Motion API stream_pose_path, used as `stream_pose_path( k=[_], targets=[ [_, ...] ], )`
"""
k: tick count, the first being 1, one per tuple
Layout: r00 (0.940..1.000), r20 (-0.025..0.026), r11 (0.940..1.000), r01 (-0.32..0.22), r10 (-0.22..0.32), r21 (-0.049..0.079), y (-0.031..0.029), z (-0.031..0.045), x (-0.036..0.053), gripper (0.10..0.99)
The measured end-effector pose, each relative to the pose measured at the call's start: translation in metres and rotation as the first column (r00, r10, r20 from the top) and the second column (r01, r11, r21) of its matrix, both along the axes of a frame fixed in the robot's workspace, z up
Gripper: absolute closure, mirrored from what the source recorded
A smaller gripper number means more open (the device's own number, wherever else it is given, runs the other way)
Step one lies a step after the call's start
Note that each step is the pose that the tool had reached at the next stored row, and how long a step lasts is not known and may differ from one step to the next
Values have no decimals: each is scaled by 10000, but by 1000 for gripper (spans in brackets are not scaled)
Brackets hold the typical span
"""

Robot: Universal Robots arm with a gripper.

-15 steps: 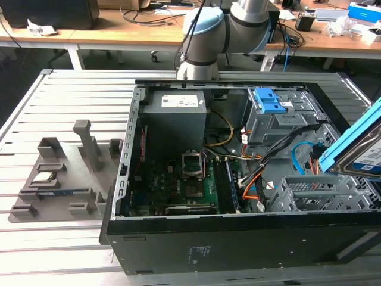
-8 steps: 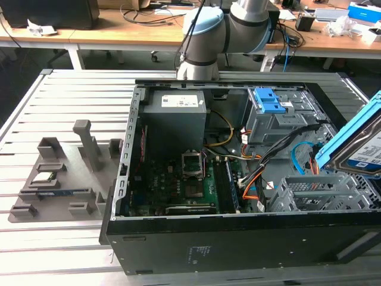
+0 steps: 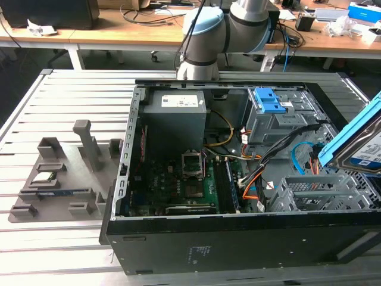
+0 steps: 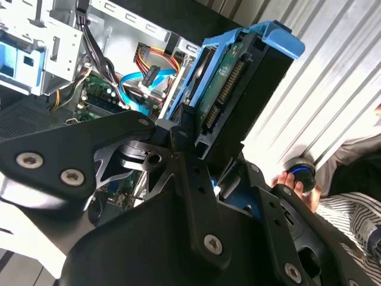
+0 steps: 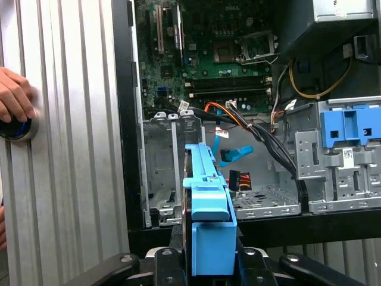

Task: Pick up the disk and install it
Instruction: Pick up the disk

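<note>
The tool (image 5: 209,260) grips the disk (image 5: 208,199) tight. The disk stands on its thin edge above the open computer case (image 3: 238,244), near the metal cage (image 5: 159,170), air all around it.

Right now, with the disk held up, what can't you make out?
The disk: exterior view, cut off by its right edge.
The gripper: its hold on the disk, first wrist view, cut off by the frame edge.
The drive cage: its interior, first wrist view, partly hidden by the disk.
</note>
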State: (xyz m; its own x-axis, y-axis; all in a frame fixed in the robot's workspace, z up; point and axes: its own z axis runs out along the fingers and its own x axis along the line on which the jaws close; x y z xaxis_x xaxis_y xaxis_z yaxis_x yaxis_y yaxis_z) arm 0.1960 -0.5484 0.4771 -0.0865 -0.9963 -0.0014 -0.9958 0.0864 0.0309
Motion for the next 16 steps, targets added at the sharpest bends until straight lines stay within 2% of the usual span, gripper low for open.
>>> stream_pose_path(
  k=[7, 10, 16],
  targets=[
    [10000, -14, 10000, 0, 0, -13, 4, -101, 4, 722],
    [10000, -14, 10000, 1, -1, -13, 3, -141, -66, 722],
    [10000, -14, 10000, -1, 1, -12, 3, -178, -130, 722]
  ],
)
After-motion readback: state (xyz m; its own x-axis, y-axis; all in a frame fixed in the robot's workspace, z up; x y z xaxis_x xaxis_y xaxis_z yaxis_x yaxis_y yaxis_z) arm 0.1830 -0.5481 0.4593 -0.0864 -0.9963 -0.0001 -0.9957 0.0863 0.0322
